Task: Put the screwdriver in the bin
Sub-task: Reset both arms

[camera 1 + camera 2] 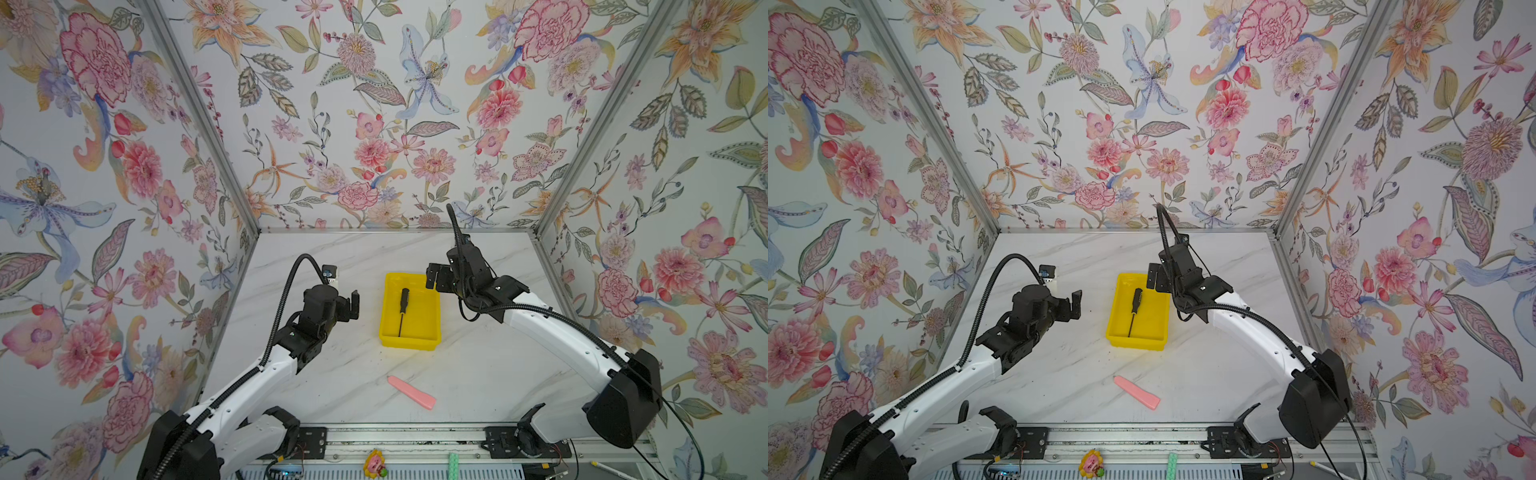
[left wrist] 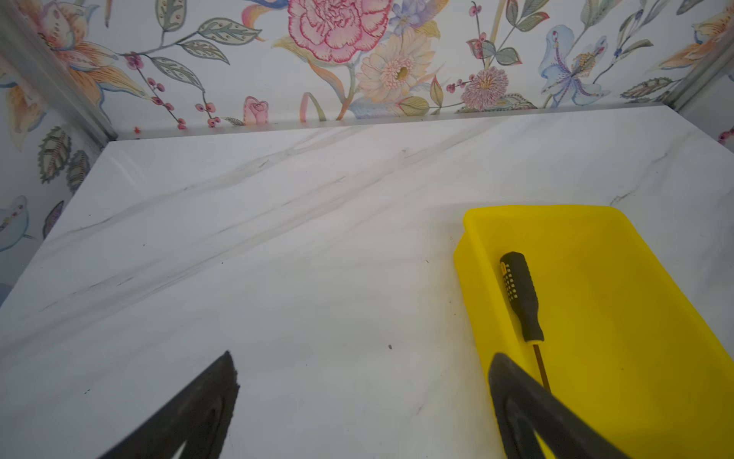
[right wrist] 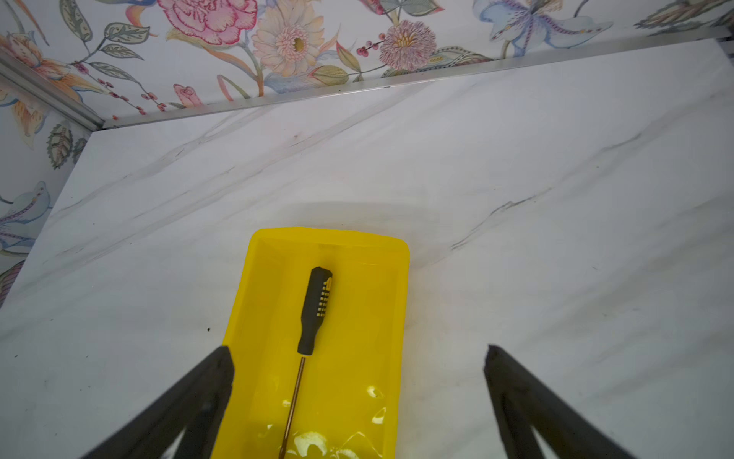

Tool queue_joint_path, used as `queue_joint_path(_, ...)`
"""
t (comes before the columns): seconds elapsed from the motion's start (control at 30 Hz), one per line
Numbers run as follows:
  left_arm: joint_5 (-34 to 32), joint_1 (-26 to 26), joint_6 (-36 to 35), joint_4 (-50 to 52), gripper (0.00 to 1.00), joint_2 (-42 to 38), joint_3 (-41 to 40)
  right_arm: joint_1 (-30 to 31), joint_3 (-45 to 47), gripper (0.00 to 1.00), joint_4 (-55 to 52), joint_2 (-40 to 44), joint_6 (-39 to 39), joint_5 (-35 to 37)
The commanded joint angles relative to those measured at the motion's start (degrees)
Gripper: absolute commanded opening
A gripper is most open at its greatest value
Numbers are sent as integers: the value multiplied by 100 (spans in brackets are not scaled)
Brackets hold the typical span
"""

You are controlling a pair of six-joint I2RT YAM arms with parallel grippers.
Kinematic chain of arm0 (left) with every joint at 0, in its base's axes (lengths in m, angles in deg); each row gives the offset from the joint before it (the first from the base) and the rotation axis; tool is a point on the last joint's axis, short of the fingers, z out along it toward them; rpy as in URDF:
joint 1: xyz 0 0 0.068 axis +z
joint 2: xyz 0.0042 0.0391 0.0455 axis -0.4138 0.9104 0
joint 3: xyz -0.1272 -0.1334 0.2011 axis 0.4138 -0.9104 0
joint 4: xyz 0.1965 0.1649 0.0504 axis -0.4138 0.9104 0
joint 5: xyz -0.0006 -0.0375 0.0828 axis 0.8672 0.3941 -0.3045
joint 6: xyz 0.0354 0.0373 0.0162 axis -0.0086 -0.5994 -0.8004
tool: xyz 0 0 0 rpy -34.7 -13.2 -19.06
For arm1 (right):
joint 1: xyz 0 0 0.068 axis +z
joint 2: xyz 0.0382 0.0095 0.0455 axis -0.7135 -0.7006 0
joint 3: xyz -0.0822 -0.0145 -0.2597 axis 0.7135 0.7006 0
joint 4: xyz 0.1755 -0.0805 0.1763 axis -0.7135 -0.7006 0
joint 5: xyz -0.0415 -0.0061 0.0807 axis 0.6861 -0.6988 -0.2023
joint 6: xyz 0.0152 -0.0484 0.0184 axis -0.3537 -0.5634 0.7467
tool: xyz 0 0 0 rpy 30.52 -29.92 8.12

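I am watching the left claw (image 1: 351,306) hanging over the white marble-patterned surface (image 1: 332,374), left of the bin and apart from it. In its wrist view the left claw (image 2: 361,354) is standing wide, its two black fingers (image 2: 206,401) well apart and gripping nothing.

Moving right, I am looking at the shallow rectangular bright yellow plastic bin (image 1: 409,343) sitting near the middle of the surface. The small screwdriver with the black ribbed handle and thin dark shaft (image 1: 403,306) is lying flat inside it, towards its left wall, with the handle pointing at the back wall and the tip reaching towards the bin's near end. Both top views are showing it there (image 1: 1136,303), inside the bin (image 1: 1136,343).

In front of the bin, a pink tapered flat stick (image 1: 411,392) is lying on the surface, well apart from it.

Further right, the right claw (image 1: 434,277) is hanging by the bin's far right corner. In its wrist view the right claw (image 3: 357,347) is gaping wide and holding nothing, with the screwdriver (image 3: 315,310) resting free in the bin (image 3: 325,234) below.
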Motion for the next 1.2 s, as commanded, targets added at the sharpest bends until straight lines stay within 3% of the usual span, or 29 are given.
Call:
queue_joint_path(0.0,-708,305,9,-53,99,-9,-155,-710,795,99,492,811,-255,70)
queue_joint_path(0.1,-1185,477,-90,-258,99,92,-263,-1733,1505,99,789,1386,-307,-361)
queue_joint_path(0.2,-1770,560,-857,-1064,99,182,-642,-2531,2119,99,1132,1774,-432,-111)
queue_joint_path(0.27,-1764,803,-1203,-1704,99,220,-950,-2993,2643,99,1877,2003,-597,-222)
queue_joint_path(0.43,-1318,1438,-1868,-3741,99,226,-1991,-4208,4262,99,4712,2099,-573,-1446)
queue_joint_path(0.67,-1553,1693,-2170,-4699,99,640,-2432,-4324,4029,99,4886,1021,-2024,-2036)
queue_joint_path(0.93,-1352,1825,-2125,-4896,99,700,-2586,-4351,4212,99,5482,533,-2280,-2322)
queue_joint_path(1.17,-1528,1885,-2170,-5630,99,1231,-2582,-4325,4251,99,5907,206,-2292,-2464)
